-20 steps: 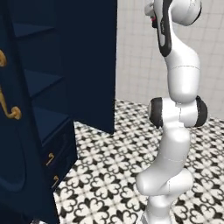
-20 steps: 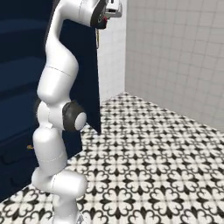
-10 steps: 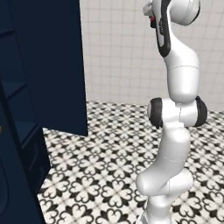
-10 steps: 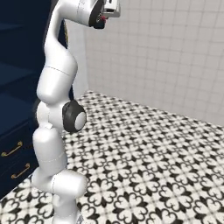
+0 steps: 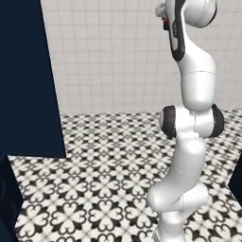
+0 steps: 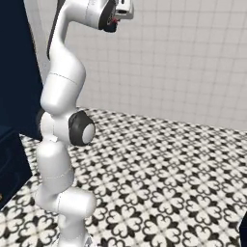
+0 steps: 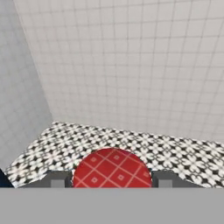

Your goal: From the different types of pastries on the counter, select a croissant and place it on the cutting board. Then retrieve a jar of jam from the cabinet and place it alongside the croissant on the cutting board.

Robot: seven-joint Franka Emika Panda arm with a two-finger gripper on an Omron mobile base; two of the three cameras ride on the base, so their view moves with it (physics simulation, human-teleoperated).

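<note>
Jam jar (image 7: 112,169), red checked lid facing you, sits pinched between your claw (image 7: 112,178) fingertips, raised high over the patterned tile floor (image 7: 131,148); navy cabinet (image 5: 28,80), probably, at left.

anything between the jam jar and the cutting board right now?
Cannot tell: the cutting board shows in none of these views. The jar of jam sits between the gripper fingers. Ahead lie patterned floor and tiled wall, with nothing standing on that stretch.
</note>
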